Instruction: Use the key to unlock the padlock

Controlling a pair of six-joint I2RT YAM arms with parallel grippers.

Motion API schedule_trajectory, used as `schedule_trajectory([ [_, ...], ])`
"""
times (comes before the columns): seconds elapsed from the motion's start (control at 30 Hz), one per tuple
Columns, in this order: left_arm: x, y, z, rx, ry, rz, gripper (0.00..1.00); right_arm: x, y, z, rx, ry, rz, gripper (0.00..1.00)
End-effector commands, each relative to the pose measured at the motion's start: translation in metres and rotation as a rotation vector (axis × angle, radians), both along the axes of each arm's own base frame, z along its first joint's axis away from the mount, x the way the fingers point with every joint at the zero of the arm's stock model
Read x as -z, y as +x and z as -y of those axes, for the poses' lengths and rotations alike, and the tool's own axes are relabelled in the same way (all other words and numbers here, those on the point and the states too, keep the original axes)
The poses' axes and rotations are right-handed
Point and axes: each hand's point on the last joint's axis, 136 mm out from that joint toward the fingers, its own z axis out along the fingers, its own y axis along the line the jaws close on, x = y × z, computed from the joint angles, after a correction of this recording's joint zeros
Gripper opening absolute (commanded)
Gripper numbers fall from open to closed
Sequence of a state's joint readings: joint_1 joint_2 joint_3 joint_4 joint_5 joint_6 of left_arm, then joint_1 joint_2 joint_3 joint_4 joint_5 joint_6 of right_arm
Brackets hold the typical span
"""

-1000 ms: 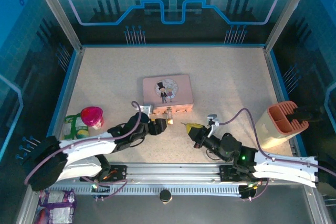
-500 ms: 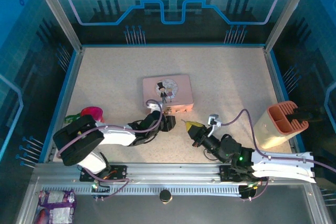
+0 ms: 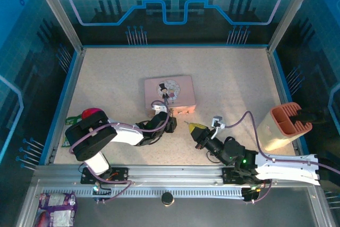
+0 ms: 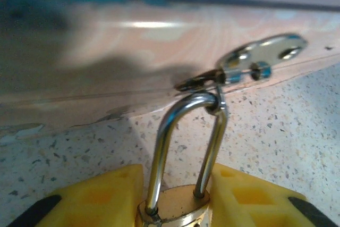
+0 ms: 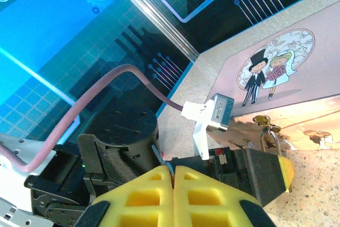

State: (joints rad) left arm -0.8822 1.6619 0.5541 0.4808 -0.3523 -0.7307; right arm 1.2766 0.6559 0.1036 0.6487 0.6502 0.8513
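Note:
The padlock [image 4: 175, 206] has a brass body and a silver shackle [image 4: 183, 131] that hangs through the hasp [image 4: 263, 57] of the pink tin [image 3: 170, 93]. My left gripper [image 4: 175, 176] has its yellow pads on both sides of the brass body, but it is still closing on the padlock. From above, that gripper [image 3: 169, 123] sits at the tin's front edge. My right gripper [image 5: 173, 169] is shut on the key [image 5: 161, 158], whose thin grey blade sticks out between the pads. In the top view the right gripper [image 3: 192, 127] is just right of the left one. The padlock [image 5: 268, 136] also hangs in the right wrist view.
A peach slotted holder [image 3: 287, 123] stands at the table's right edge. A pink and green object [image 3: 90, 116] lies at the left edge behind the left arm. A snack bag [image 3: 56, 206] lies below the rail. Blue walls enclose the table.
My left arm swung right and forward to the tin's front, and its jaws are closing on the padlock body. The right gripper stayed shut on the key and shifted only slightly.

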Motion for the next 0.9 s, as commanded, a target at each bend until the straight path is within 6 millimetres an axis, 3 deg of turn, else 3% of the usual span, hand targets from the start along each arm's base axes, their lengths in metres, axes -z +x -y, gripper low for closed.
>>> schedule_trajectory([
  [0.0, -0.011, 0.0, 0.009, 0.023, -0.053, 0.028, 0.29, 0.003, 0.002, 0.003, 0.031, 0.019, -0.026, 0.0],
  [0.4, -0.034, -0.004, 0.014, 0.031, -0.135, 0.047, 0.07, 0.03, 0.008, 0.002, 0.09, 0.024, -0.193, 0.0],
  [0.6, -0.055, -0.005, 0.018, 0.019, -0.231, 0.027, 0.02, 0.058, 0.01, 0.006, 0.146, 0.081, -0.355, 0.0],
  [0.87, -0.071, 0.0, 0.021, -0.036, -0.454, -0.05, 0.0, 0.068, 0.012, 0.014, 0.241, 0.156, -0.463, 0.0],
])
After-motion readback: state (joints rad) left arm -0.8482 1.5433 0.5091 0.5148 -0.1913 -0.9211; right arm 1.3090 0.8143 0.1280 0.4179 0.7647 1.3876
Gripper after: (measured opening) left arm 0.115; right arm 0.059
